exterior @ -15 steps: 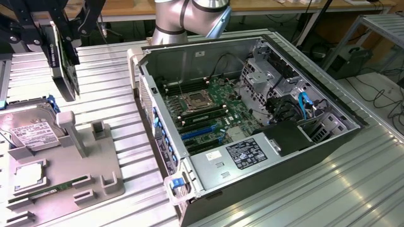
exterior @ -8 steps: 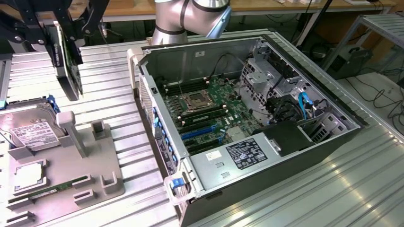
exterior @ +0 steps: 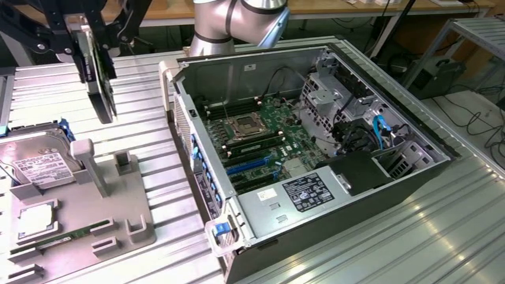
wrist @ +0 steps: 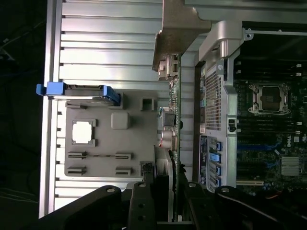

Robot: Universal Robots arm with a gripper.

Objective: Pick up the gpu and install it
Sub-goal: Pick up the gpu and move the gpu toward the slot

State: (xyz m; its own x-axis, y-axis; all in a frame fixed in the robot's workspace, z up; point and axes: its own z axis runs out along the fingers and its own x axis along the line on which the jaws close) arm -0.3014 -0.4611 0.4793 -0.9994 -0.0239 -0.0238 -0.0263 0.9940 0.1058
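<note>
We see the pincer (exterior: 89,36) high on the exterior view's left, its black fingers closed on the upper edge of the gpu (exterior: 101,89). The jaws stand only as far apart as the thin card between them. The gpu hangs on edge in the air, clear of the ribbed metal worktop (exterior: 394,236), with its long side pointing down.

In the wrist view the pincer (wrist: 165,194) grips the gpu (wrist: 175,110) seen edge-on. Its green board edge and connectors show, and the pale metal bracket (wrist: 178,28) is at the end away from the fingers.

Below the card, on the worktop, lies the grey holder tray (exterior: 118,201). It carries the hard drive (exterior: 35,168) with a white label and blue rails, a square processor chip (exterior: 35,218) and a narrow green memory stick (exterior: 75,235). The wrist view shows the same tray (wrist: 139,134), the hard drive (wrist: 79,91) and the chip (wrist: 82,132) to one side of the card.

On the other side of the card, toward the exterior view's right, the open computer case (exterior: 236,77) lies on its side. Its motherboard (exterior: 268,139) faces up, with the processor socket (exterior: 243,124) and blue slots (exterior: 248,165) showing. The gpu is apart from the case (wrist: 216,96) and sits in no slot yet. The grey robot arm (exterior: 236,21) rises behind the case.
</note>
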